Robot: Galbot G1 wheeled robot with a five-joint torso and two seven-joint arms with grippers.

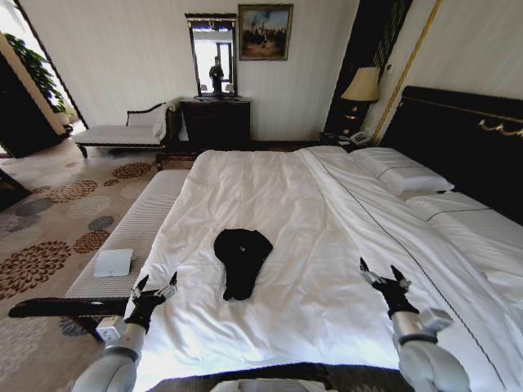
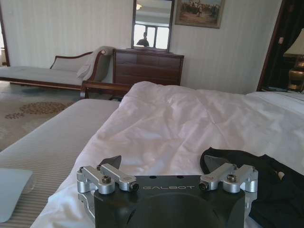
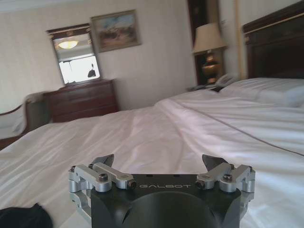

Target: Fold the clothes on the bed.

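T-shirt (image 1: 242,260) between open end effectors

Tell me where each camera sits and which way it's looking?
Head view: up high, looking down at the bed and black T-shirt; both arms show, left end effector, right end effector.
Left wrist view: low over the duvet, facing the dresser; open fingers.
Right wrist view: same way; open fingers.
All share the T-shirt.

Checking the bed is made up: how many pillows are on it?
2 that I can make out, both by the dark headboard on the bed: one pillow farther from the robot, another nearer. More may be hidden.
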